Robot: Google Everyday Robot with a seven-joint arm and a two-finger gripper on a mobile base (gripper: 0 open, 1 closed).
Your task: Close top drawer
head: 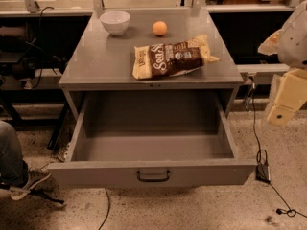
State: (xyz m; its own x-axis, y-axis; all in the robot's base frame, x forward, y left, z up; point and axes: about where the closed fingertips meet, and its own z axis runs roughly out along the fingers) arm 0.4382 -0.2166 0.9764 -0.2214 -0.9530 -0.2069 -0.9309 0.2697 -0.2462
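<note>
The top drawer (153, 172) stands pulled wide open at lower centre, while the gripper (287, 99) hangs apart at the right edge, its jaws wide open.

- The top drawer (96, 172) stands pulled far out of the grey cabinet (96, 56), its flat front facing the camera.
- A small black handle (153, 176) sits at the middle of the drawer front.
- On the cabinet top, a white bowl (115, 22) stands at the back left, with an orange (160, 28) near it on the right.
- A bag of chips (172, 59) lies slanted nearer the front edge.
- The gripper (280, 111) hangs at the right edge of the view, beside the cabinet and apart from the drawer.
- A black cable (255, 128) runs down to a small black box (263, 172) on the floor, just beside the drawer's right front corner.
- A person's shoe (29, 183) rests on the floor at the left.
</note>
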